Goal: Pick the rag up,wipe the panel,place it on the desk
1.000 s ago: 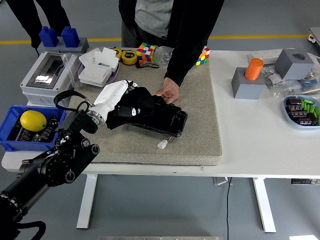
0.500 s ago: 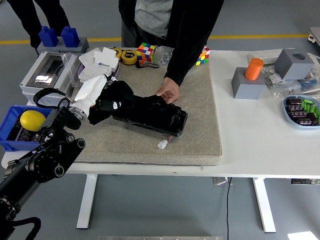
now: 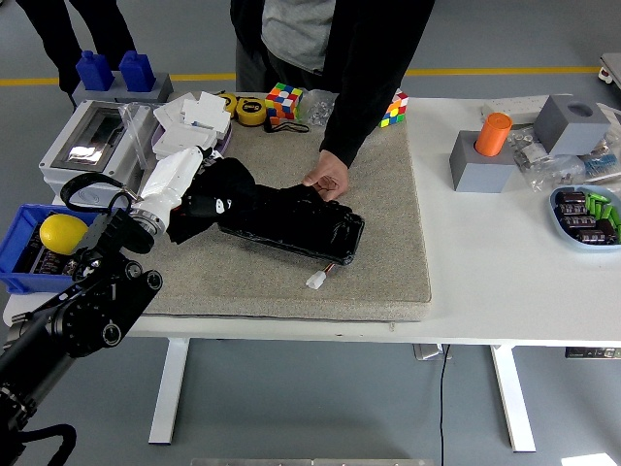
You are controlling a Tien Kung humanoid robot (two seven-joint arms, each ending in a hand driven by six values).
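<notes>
A blue bin (image 3: 19, 254) at the left edge of the white surface (image 3: 505, 262) holds a smooth yellow lemon (image 3: 61, 233) and dark small parts; a pale blue dish (image 3: 572, 231) on the right holds green and dark pieces. On a grey felt-like mat (image 3: 388, 243) lies the glossy black panel (image 3: 301, 228), steadied by a person's hand (image 3: 325, 179). The left robot hand (image 3: 199, 199) grips the soft black rag (image 3: 228, 189) at the panel's left end.

Bright, even overhead light; soft shadows, sharp focus.
</notes>
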